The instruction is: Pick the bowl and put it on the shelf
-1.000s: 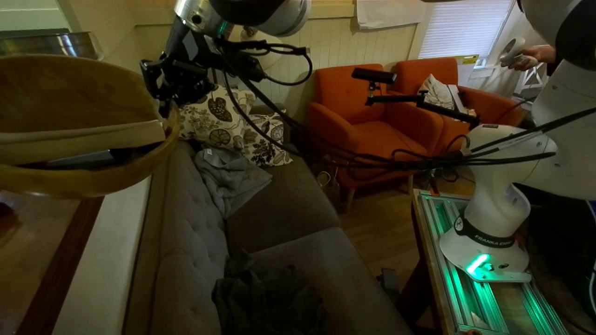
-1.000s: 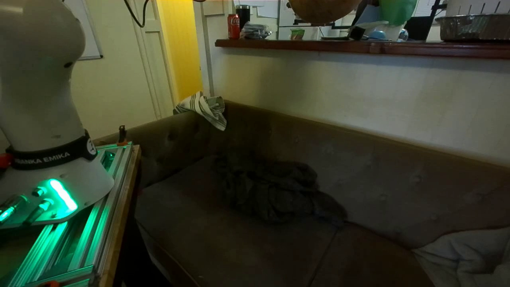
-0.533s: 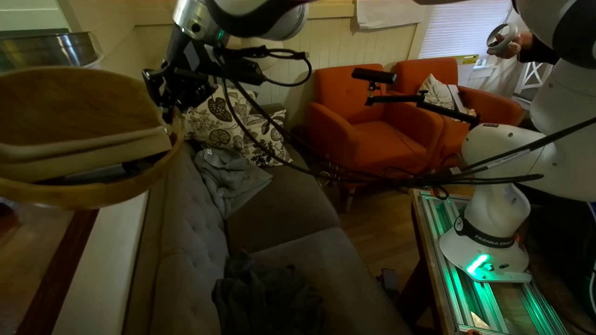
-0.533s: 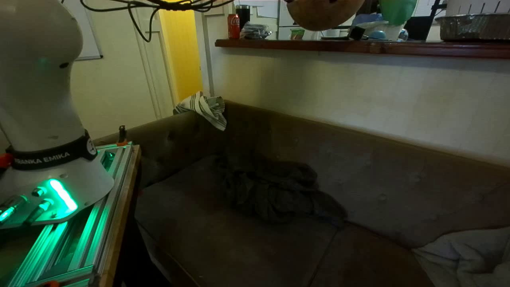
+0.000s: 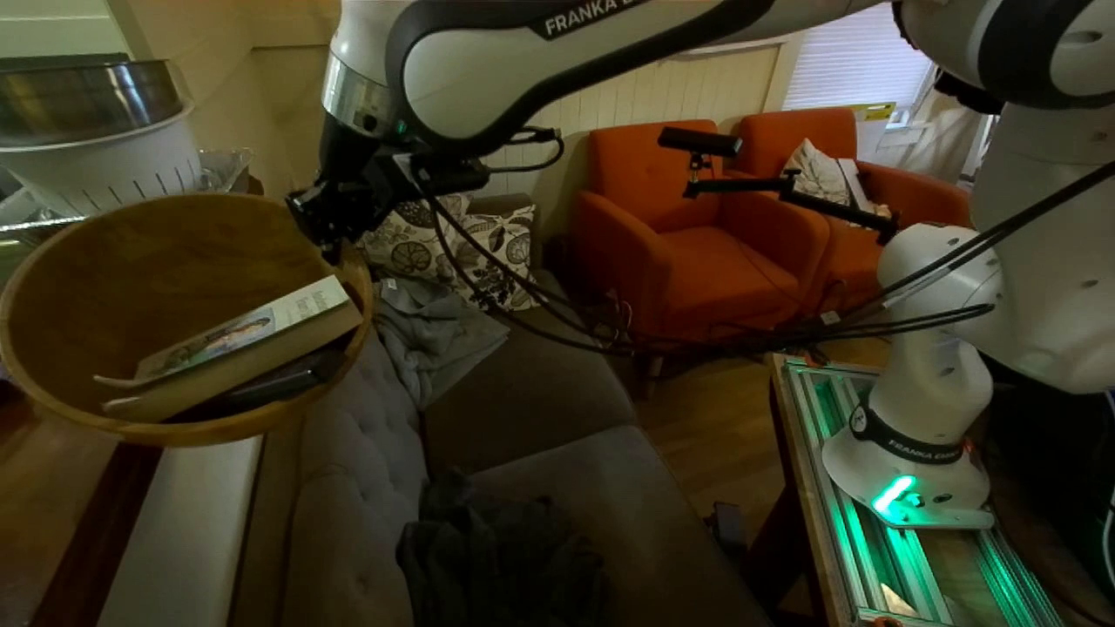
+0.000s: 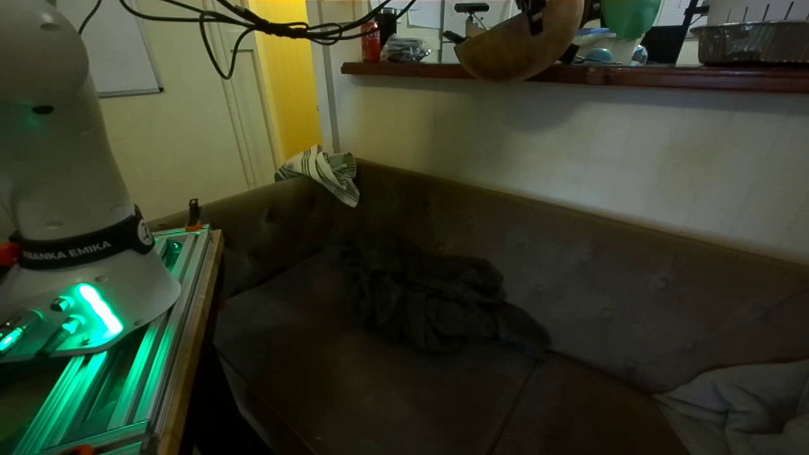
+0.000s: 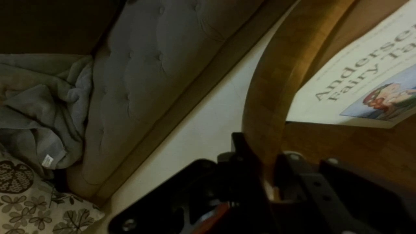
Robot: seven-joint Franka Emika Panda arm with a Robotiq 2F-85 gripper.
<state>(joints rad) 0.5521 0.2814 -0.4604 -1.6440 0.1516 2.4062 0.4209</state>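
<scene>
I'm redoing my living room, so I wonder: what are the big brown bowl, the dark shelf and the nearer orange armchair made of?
The brown bowl: likely wood, from its faint grain-like streaks; smooth, perhaps oiled, given its soft sheen.
The shelf: probably wood, stained or painted dark reddish-brown; grain unclear.
The nearer orange armchair: apparently matte fabric; hardly any shine.
</scene>
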